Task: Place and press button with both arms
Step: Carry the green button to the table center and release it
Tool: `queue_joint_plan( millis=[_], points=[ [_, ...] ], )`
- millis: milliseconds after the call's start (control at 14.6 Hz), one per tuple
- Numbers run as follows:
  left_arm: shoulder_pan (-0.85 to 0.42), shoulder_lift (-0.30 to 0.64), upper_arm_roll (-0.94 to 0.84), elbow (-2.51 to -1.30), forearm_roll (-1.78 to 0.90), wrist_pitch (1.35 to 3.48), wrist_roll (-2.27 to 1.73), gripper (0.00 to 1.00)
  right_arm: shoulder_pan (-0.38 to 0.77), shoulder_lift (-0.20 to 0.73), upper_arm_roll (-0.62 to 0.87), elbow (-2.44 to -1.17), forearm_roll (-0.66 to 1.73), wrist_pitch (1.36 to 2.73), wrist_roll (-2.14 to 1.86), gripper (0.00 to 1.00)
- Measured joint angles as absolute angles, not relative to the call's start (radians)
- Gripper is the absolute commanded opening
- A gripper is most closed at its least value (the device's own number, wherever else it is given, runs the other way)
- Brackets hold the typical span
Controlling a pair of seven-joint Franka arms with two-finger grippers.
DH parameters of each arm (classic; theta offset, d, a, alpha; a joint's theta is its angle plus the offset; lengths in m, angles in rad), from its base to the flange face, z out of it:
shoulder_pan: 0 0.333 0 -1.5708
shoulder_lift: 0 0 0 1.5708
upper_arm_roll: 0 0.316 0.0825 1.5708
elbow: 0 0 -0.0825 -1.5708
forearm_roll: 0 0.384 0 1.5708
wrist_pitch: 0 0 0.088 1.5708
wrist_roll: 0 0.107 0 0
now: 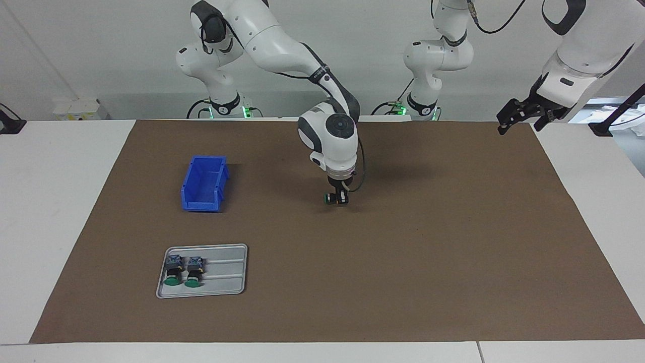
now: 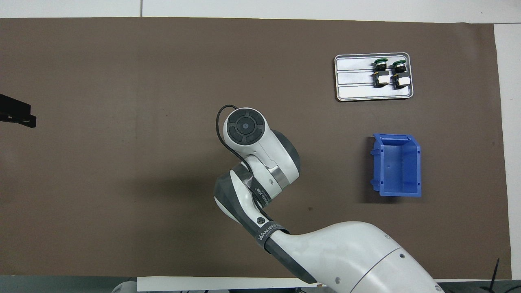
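My right gripper (image 1: 336,198) points straight down over the middle of the brown mat (image 1: 428,242). It is shut on a button (image 1: 329,198) whose green cap faces sideways, toward the right arm's end of the table. The button is just above the mat or on it; I cannot tell which. In the overhead view the right wrist (image 2: 244,127) hides both gripper and button. Two more buttons (image 1: 173,271) (image 1: 193,271) lie side by side on a grey tray (image 1: 227,282), and they also show in the overhead view (image 2: 381,73) (image 2: 399,74). My left gripper (image 1: 519,118) waits raised and open over the mat's left end.
An empty blue bin (image 1: 204,184) stands on the mat, nearer to the robots than the tray, and shows in the overhead view (image 2: 397,165). The tray (image 2: 354,81) has bare room beside the two buttons. White table borders the mat.
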State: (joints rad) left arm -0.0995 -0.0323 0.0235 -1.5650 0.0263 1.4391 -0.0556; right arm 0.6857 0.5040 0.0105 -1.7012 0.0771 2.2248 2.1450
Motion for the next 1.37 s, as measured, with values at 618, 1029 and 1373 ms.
queue_joint_plan(
  millis=[618, 1029, 1373],
  points=[
    [-0.099, -0.036, 0.024, -1.566, 0.026, 1.439, -0.056, 1.00, 0.663, 0.480, 0.041, -1.647, 0.077, 2.173, 2.097, 0.99],
    [-0.100, -0.036, 0.024, -1.572, 0.026, 1.438, -0.153, 1.00, 0.453, 0.320, 0.036, -1.596, 0.076, 1.964, 1.670, 0.99],
    [-0.127, -0.037, 0.019, -1.589, 0.025, 1.438, -0.386, 1.00, 0.226, 0.165, 0.031, -1.595, 0.076, 1.759, 1.087, 0.99]
  ],
)
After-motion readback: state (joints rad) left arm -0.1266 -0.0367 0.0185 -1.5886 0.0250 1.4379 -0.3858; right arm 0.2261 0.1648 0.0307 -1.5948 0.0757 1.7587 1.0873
